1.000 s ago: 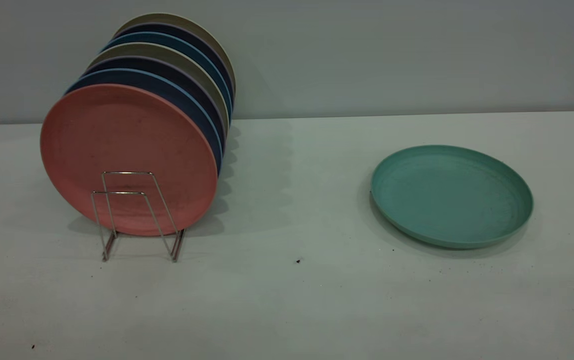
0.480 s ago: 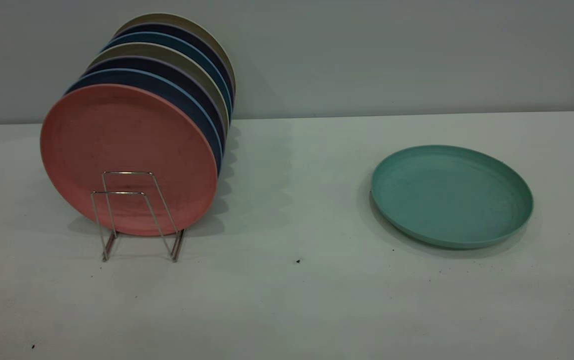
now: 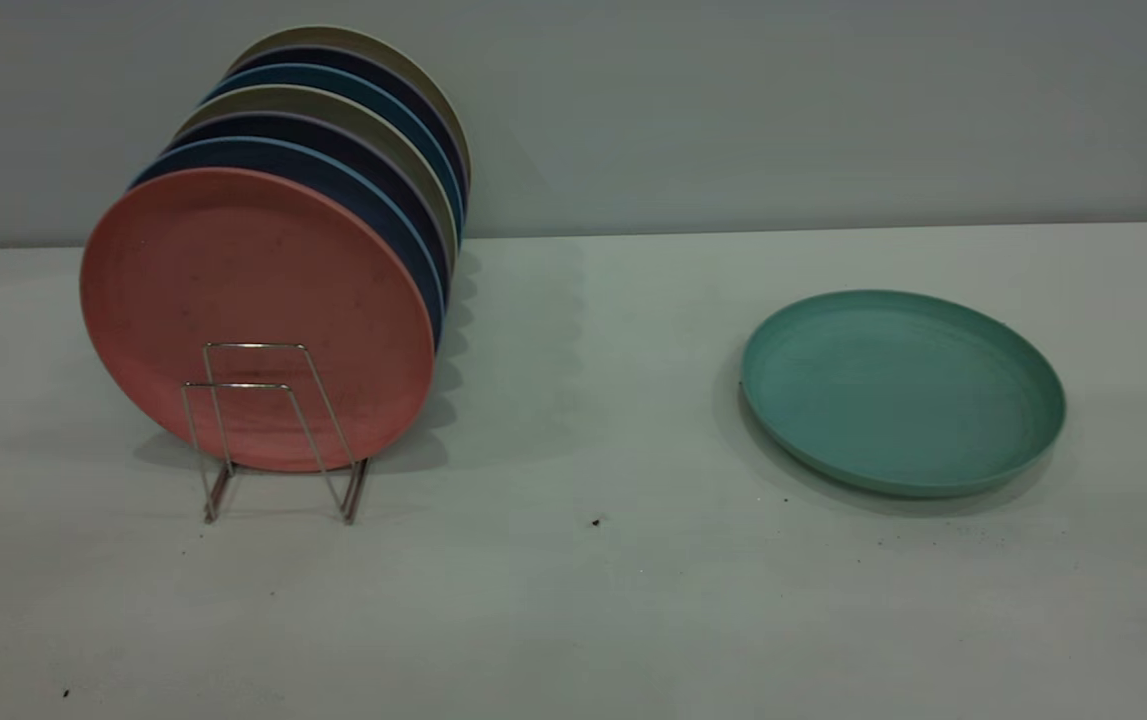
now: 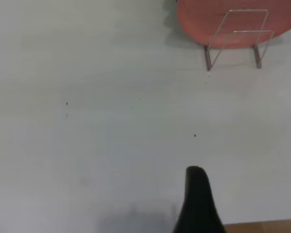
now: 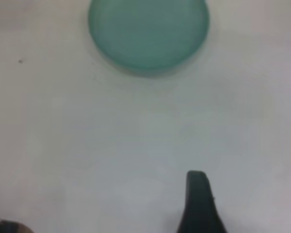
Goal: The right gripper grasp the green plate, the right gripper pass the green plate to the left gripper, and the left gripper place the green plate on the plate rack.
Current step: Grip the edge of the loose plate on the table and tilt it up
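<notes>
black wedge-shaped end effector fingers, matte

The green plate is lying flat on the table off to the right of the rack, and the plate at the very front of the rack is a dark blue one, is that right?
Not quite. The green plate does lie flat on the table, to the right of the plate rack, but the front plate in the rack is the salmon-pink plate, not a dark blue one. The blue plates stand behind it, as the exterior view shows.

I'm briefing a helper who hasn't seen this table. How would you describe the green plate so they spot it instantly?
On the pale table, the plate rack at the exterior view's left holds a row of upright plates, fronted by a salmon-pink plate. The green plate lies well apart at the view's right. It is the only teal-green plate, and the only one lying flat on the table.
</notes>
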Controlling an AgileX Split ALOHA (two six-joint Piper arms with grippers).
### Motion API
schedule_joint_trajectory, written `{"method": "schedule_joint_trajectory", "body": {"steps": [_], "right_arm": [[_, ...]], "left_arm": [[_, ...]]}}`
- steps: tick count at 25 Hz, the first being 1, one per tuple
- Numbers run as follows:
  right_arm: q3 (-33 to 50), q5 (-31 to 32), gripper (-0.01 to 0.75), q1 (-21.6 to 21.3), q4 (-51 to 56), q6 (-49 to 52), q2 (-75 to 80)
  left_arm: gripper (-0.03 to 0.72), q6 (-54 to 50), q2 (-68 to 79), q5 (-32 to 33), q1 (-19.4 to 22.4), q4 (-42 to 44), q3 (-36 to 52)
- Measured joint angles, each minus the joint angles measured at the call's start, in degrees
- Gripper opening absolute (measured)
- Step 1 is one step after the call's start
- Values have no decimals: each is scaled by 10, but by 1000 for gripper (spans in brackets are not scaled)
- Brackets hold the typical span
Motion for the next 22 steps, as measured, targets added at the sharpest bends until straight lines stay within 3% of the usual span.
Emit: {"method": "schedule_joint_trajectory", "body": {"steps": [10, 17, 22], "right_arm": [[-71, -86, 542, 0, 143, -115, 274], [-88, -163, 542, 0, 263, -218, 443], [-142, -174, 542, 0, 302, -254, 551]], "left_arm": [[573, 58, 283, -109, 0, -16, -97], [574, 172, 423, -172, -5, -169, -139], [574, 240, 507, -202, -52, -265, -166]]}}
